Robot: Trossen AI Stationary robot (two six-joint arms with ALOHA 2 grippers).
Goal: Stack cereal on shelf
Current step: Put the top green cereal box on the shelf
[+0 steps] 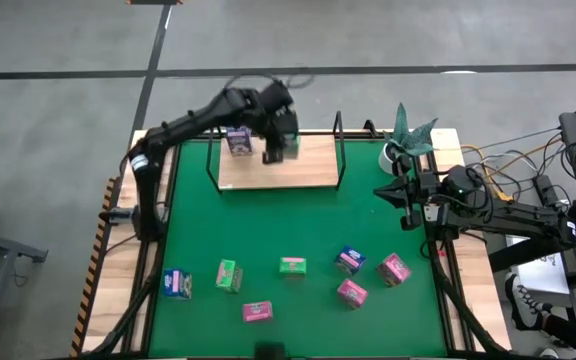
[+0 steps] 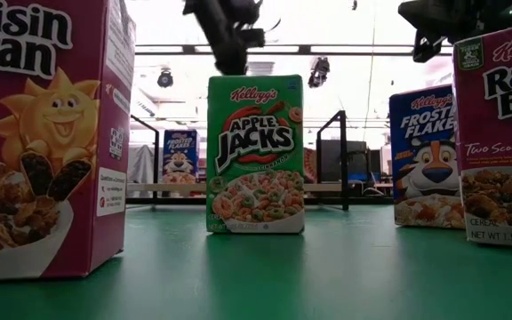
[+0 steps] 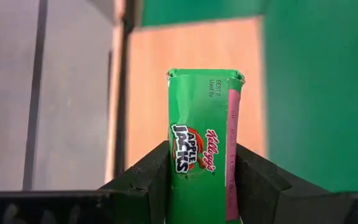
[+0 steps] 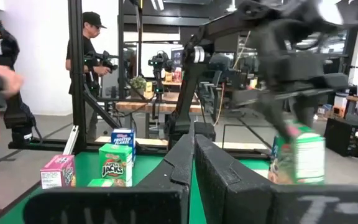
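Observation:
My left gripper (image 1: 276,150) hangs over the light-wood shelf (image 1: 308,172) at the far side of the green mat, shut on a green cereal box (image 3: 201,143). The same box shows blurred in the right wrist view (image 4: 297,158). A blue cereal box (image 1: 238,140) stands on the shelf's left part. Several more boxes, blue, green and pink, stand on the mat nearer me, among them a green one (image 2: 255,153) and a pink one (image 1: 257,312). My right gripper (image 1: 398,192) waits shut at the table's right edge. My left gripper pinches the green box between its two fingers (image 3: 148,174), one on each of the two faces beside the narrow side panel (image 3: 178,165). The fingers slant down from above. The box's far end sticks out past the fingertips, and the box is lifted clear above the shelf board.
Thin black rod uprights (image 1: 340,150) frame the shelf. A green paper plant in a white cup (image 1: 406,135) stands at the far right corner, with cables (image 1: 508,165) beyond the table's right edge. A person (image 4: 92,50) stands in the room behind.

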